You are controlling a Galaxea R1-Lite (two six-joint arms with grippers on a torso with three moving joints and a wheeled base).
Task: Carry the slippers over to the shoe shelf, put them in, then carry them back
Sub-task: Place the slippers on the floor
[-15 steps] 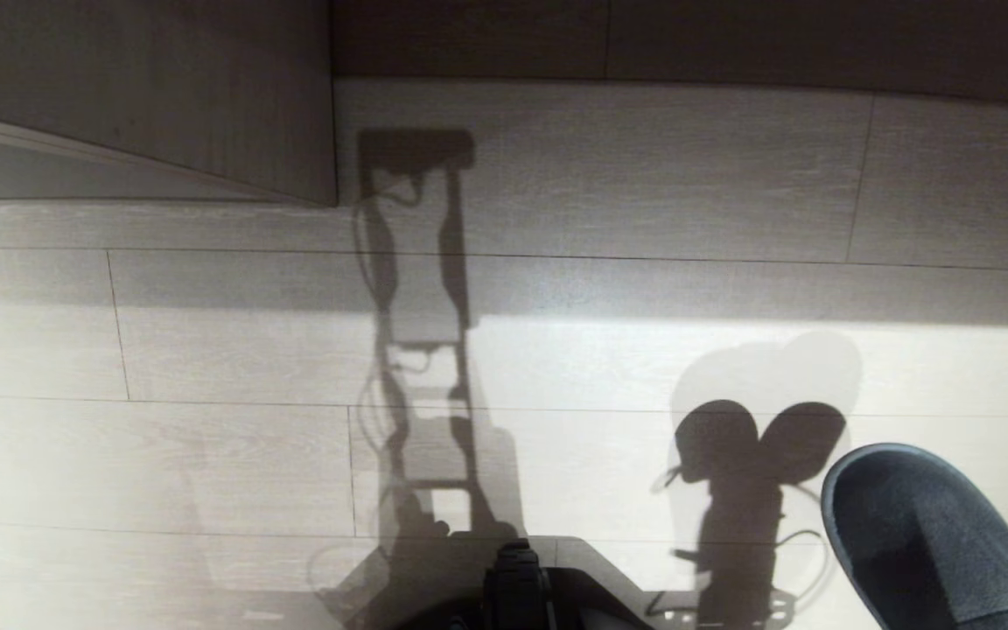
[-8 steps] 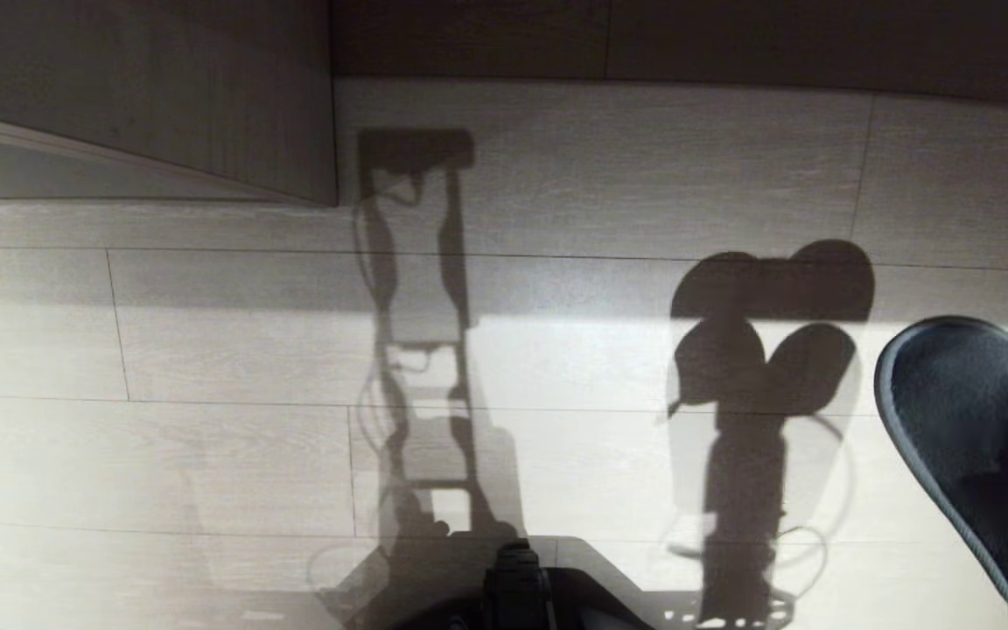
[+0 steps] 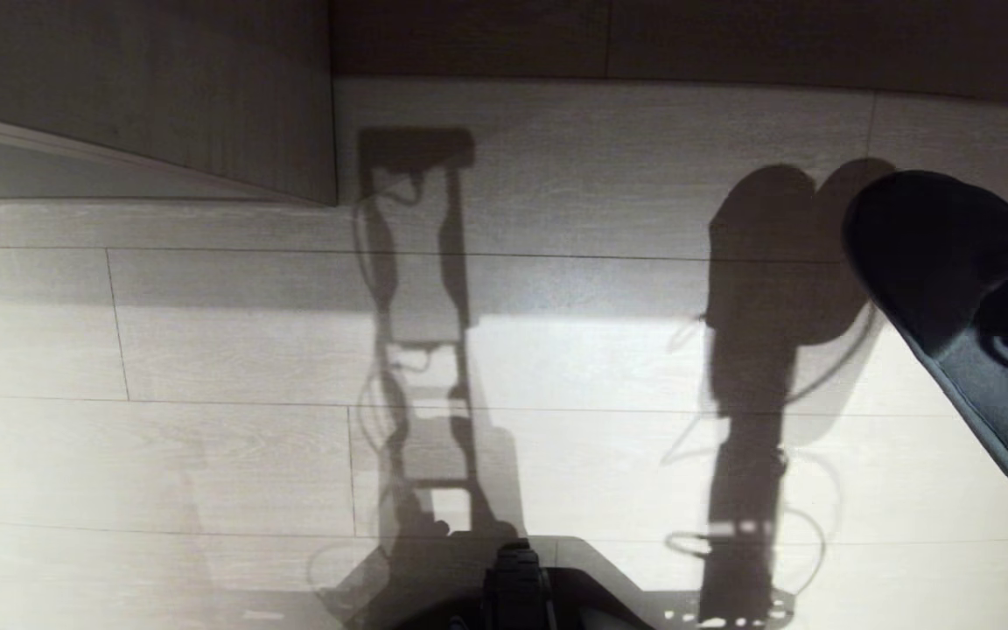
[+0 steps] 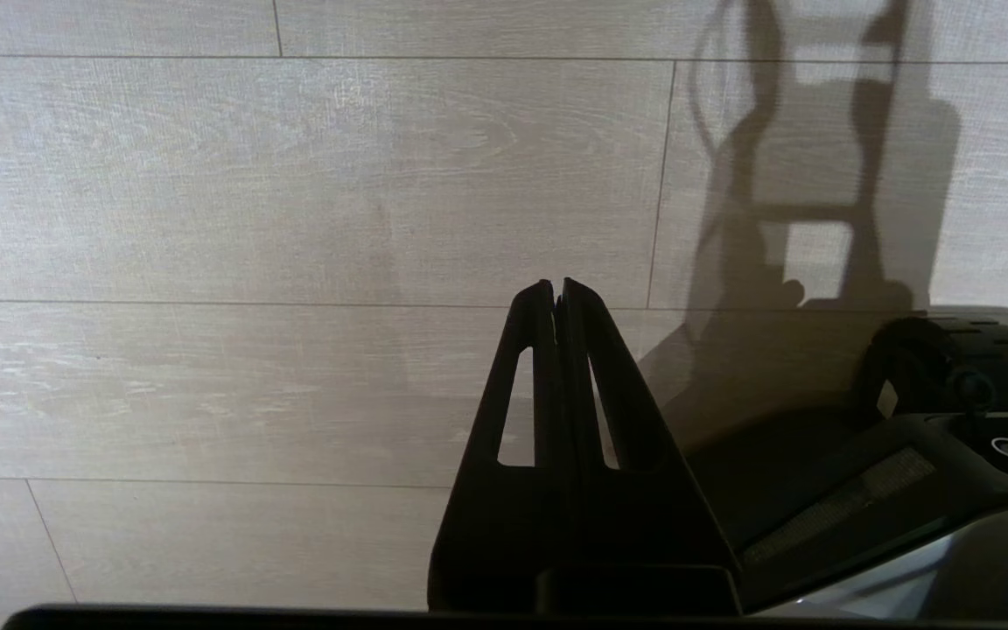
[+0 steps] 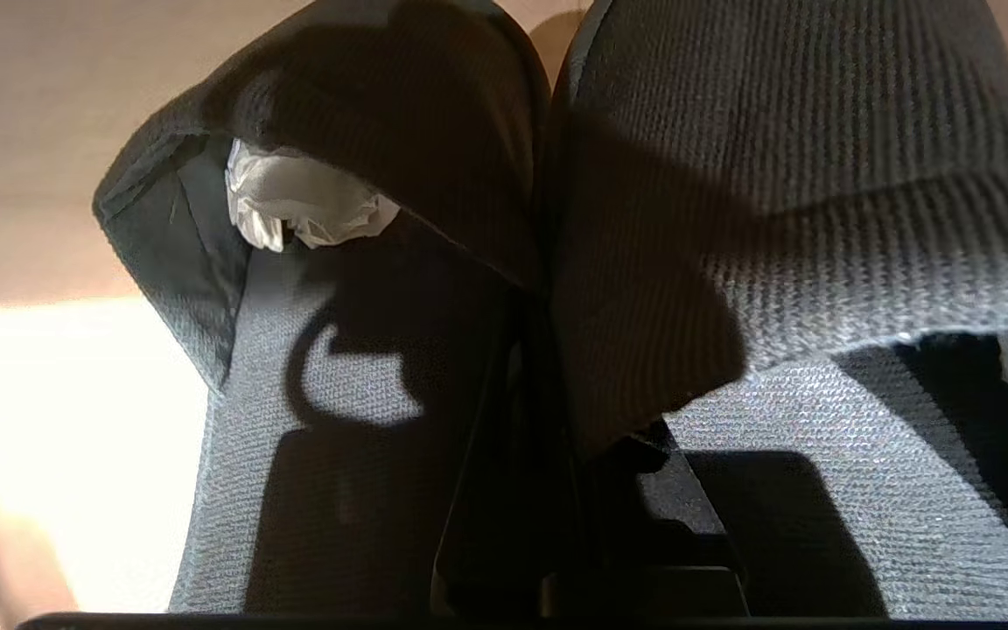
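The slippers (image 5: 775,131) are a dark grey fabric pair pressed side by side, with white paper stuffing (image 5: 303,197) in one toe cap. My right gripper (image 5: 532,367) is shut on their inner edges where they meet, its fingers mostly buried in the fabric. In the head view one slipper (image 3: 933,254) hangs in the air at the right edge, above the floor; the gripper itself is outside that view. My left gripper (image 4: 556,289) is shut and holds nothing, parked over the floor beside the base. I cannot tell whether the wood-grain panel (image 3: 136,87) at the far left belongs to the shoe shelf.
Pale wood-plank floor (image 3: 206,455) fills the view, crossed by the shadows of my arm and the slippers. A dark band of wall or skirting (image 3: 688,39) runs along the far side. My base (image 3: 517,586) shows at the near edge.
The slipper has sunk a little and swung forward, from the near right corner to the far right. Its shadow has slid away across the floor with it. The camera and left arm kept still.
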